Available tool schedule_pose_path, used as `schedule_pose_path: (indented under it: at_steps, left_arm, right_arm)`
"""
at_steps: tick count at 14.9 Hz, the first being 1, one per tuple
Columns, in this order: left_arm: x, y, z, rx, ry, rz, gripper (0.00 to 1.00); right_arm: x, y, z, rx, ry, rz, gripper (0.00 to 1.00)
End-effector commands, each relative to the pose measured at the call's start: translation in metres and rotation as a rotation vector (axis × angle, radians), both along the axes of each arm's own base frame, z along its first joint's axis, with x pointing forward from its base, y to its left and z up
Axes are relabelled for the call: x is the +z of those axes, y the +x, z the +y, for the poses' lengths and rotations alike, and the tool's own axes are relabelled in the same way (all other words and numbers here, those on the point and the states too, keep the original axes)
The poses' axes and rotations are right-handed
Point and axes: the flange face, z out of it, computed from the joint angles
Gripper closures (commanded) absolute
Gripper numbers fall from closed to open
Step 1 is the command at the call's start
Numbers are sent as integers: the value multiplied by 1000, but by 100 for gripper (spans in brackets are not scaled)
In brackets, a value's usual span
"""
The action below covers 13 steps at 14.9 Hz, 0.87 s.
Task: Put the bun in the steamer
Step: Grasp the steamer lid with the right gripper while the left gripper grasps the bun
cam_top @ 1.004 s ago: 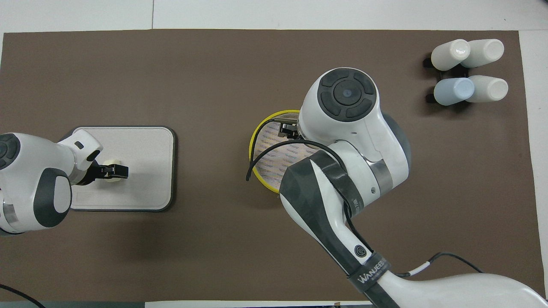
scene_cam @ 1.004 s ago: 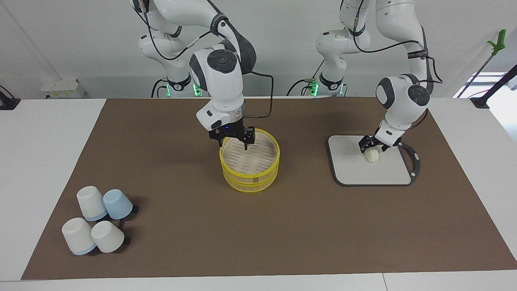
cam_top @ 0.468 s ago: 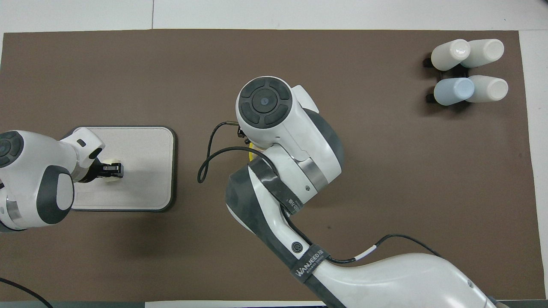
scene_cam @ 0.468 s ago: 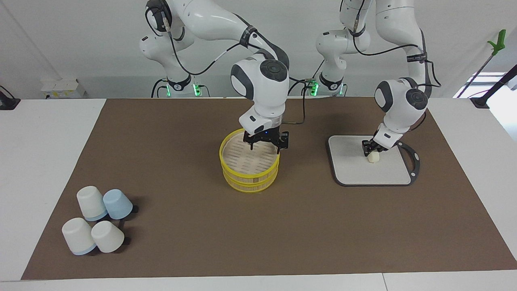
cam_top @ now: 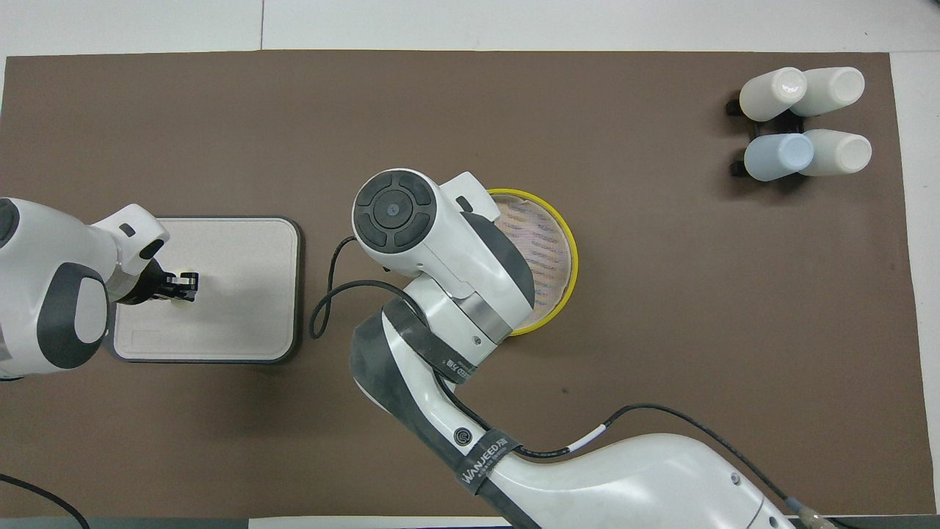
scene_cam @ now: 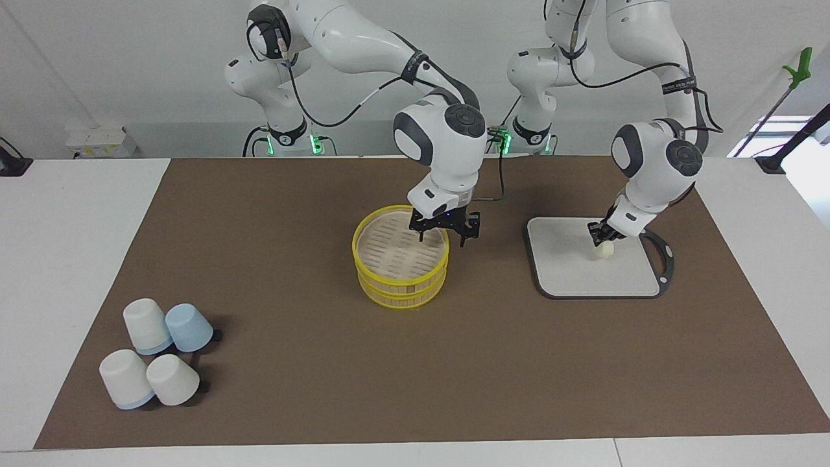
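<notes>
Facing view: the left gripper [scene_cam: 602, 237] is down on the bun [scene_cam: 604, 250], its fingers pinched around the top of that small cream lump, which sits on the grey tray [scene_cam: 564, 272] directly under the hand. Seen from overhead, the same gripper [cam_top: 186, 284] all but covers the bun [cam_top: 185, 296] — only a pale sliver shows at the fingertips. Toward the right arm's end of the table from this hand stands the steamer [scene_cam: 401, 280], two yellow-rimmed tiers with nothing lying on its slatted floor. The right gripper [scene_cam: 447, 228] hangs over the steamer's rim on the tray side, fingers spread apart and holding nothing; from overhead its wrist hides that edge of the steamer [cam_top: 559, 253]. Well apart — at the right arm's end, farther from the robots — lie four upturned cups [scene_cam: 157, 353].
</notes>
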Motion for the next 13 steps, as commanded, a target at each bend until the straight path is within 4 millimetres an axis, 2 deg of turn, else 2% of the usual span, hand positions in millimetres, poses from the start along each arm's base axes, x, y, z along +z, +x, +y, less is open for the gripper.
schedule_pose_path:
  at_steps: [1,4,8,9,11,13]
  left_arm:
    - [21,11,-24,26,5,23,90]
    - [47,20,-52,62,17,34,90]
    - [64,24,-57,76,19,45,89]
    - [65,24,-58,76,20,45,89]
    - [66,25,-59,108,22,36,89]
    - [69,26,-68,116,17,32,89]
  right_arm:
    - [1,6,4,-15,14,-28,0]
    - [-5,6,1,-4,14,-25,0]
    - [-13,2,-1,43,1,-3,3]
    - [-13,1,-1,43,0,-2,17]
    - [-14,0,-2,40,-11,11,99]
    - [-11,-3,-1,42,-20,20,100]
